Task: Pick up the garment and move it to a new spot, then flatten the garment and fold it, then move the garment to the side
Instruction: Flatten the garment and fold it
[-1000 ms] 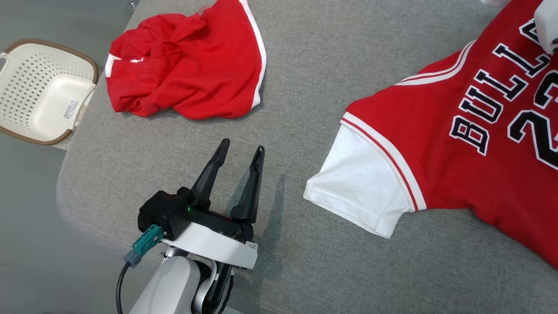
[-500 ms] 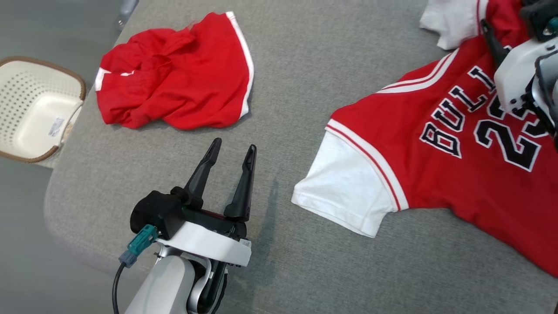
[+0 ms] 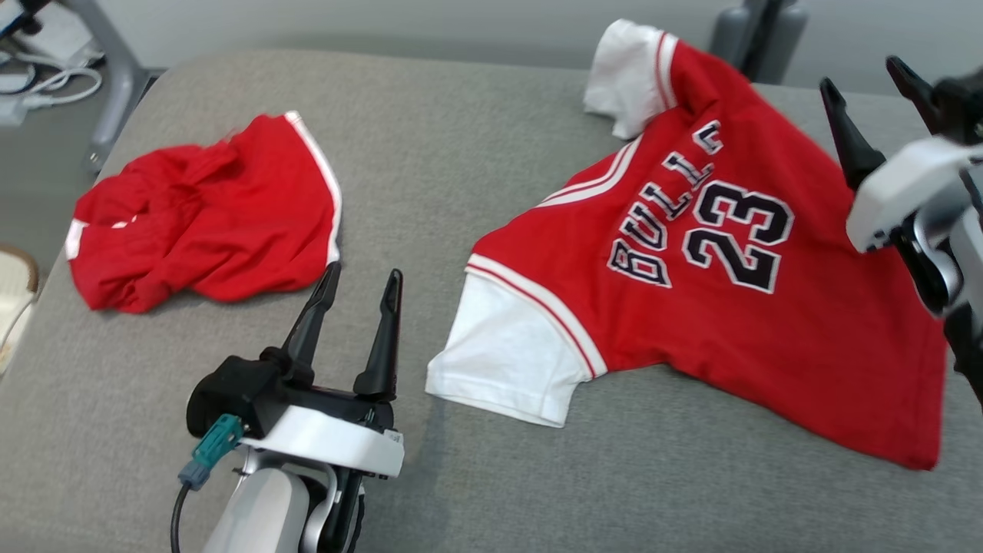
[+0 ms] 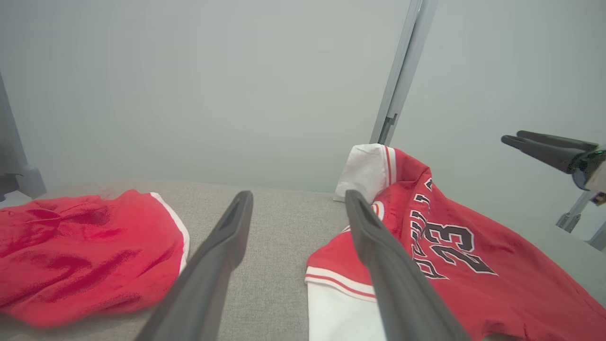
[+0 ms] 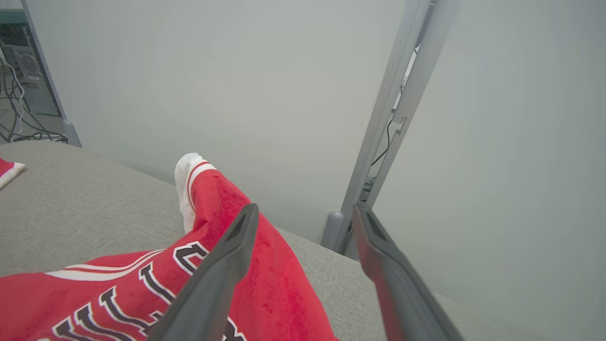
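The garment, a red jersey [image 3: 714, 322] with white sleeves and "BULLS 23" on it, lies spread on the right half of the grey padded table [image 3: 461, 153]. Its far sleeve is slightly bunched. My right gripper [image 3: 860, 73] hovers open above the jersey's right edge with nothing between its fingers; in the right wrist view the gripper [image 5: 305, 207] looks over the jersey [image 5: 265, 284] toward the wall. My left gripper [image 3: 365, 271] stands open and empty at the lower left, just left of the near white sleeve. The left wrist view has the gripper [image 4: 298, 196] beside the jersey [image 4: 473, 279].
Crumpled red shorts [image 3: 207, 223] with white trim lie on the table's left side, apart from the jersey. A pale basket's rim [image 3: 11, 269] peeks in at the left edge. Cables [image 3: 46, 84] and grey stand posts [image 3: 756, 31] are behind the table.
The head camera has tilted up, so the whole jersey and the table's far edge are now in view. My right gripper has come up off the jersey and stands open. The left arm has risen slightly.
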